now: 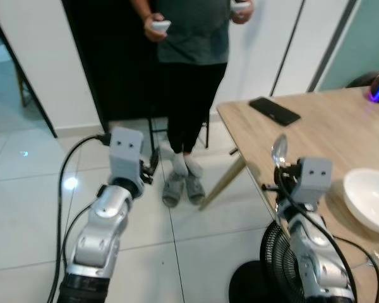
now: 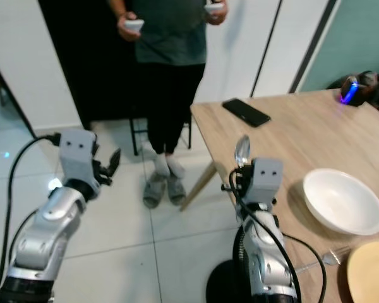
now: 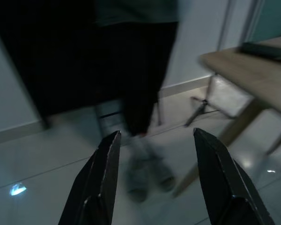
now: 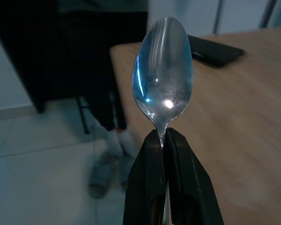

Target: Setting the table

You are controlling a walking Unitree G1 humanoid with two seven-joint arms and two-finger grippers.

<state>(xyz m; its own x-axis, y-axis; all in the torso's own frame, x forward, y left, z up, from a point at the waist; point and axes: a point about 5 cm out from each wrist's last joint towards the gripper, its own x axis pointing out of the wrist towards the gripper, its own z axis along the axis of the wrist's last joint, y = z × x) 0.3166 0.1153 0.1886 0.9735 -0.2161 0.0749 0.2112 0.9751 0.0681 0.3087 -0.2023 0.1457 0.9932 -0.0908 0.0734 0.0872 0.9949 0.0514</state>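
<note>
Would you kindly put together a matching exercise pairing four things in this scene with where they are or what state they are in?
Things:
1. spoon
2. white bowl
3. black phone
4. left gripper

States:
A. lying flat near the table's far edge
B. fingers apart, over the tiled floor
C. held upright in the right gripper
D. standing on the table, at the robot's right

Pairs: 1-C, 2-D, 3-A, 4-B
</note>
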